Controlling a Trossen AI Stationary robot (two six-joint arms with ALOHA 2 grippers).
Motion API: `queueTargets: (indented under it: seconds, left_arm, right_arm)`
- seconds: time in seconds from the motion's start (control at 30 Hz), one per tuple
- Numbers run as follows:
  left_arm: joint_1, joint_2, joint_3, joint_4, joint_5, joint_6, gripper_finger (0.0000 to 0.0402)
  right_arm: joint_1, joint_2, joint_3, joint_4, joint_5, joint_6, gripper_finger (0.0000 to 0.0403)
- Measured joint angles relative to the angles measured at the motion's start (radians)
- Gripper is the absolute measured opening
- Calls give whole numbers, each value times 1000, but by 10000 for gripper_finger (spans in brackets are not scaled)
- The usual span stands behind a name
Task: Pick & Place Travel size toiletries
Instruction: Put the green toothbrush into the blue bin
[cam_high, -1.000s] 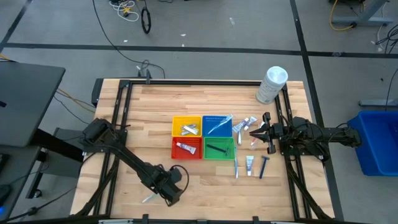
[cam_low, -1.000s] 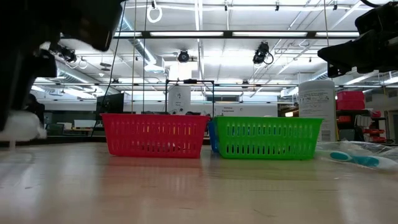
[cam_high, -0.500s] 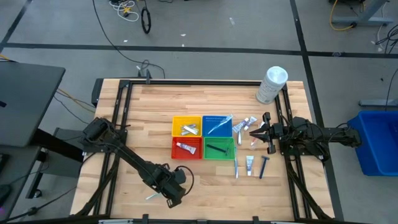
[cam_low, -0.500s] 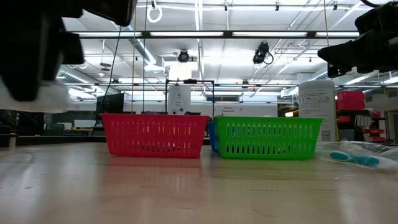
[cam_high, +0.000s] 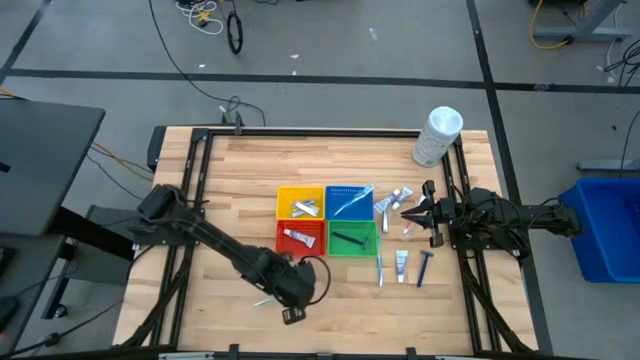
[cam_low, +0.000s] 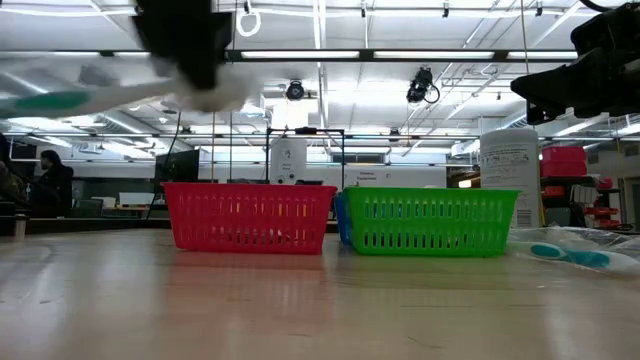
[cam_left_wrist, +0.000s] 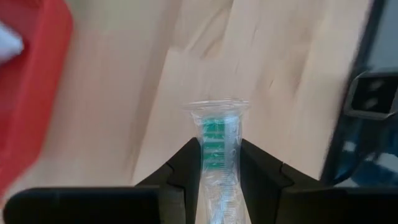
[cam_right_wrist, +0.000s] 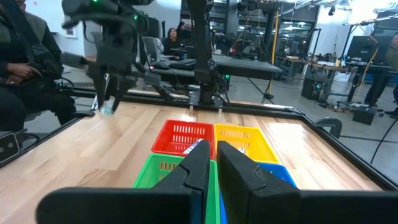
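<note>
Carrying underway: we see the left gripper (cam_left_wrist: 217, 171) clamped on a clear-wrapped, green-bristled toothbrush (cam_left_wrist: 216, 149), next needing release over the blue plastic basket (cam_high: 349, 201).

I see 4 baskets (cam_high: 327, 220) in a 2-by-2 block at the table's (cam_high: 250, 180) middle. Right of them, loose toiletries (cam_high: 402, 262) lie on the wood, with my right gripper (cam_high: 411, 212) above them. The large container (cam_high: 437, 136) stands at the far right corner. Near the front edge, in front of the red basket, my left gripper (cam_high: 283, 297) holds a wrapped toothbrush (cam_left_wrist: 216, 152) above the table.
</note>
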Motion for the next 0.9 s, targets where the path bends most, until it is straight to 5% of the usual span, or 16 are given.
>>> queueTargets:
  seconds: [0.33, 0.9]
  left_arm:
    - [53, 0, 130, 4, -3, 122, 100]
    - [169, 0, 137, 1, 4, 244, 100]
  right_arm:
    - [0, 0, 0, 0, 0, 0, 40]
    - [0, 0, 0, 0, 0, 0, 40]
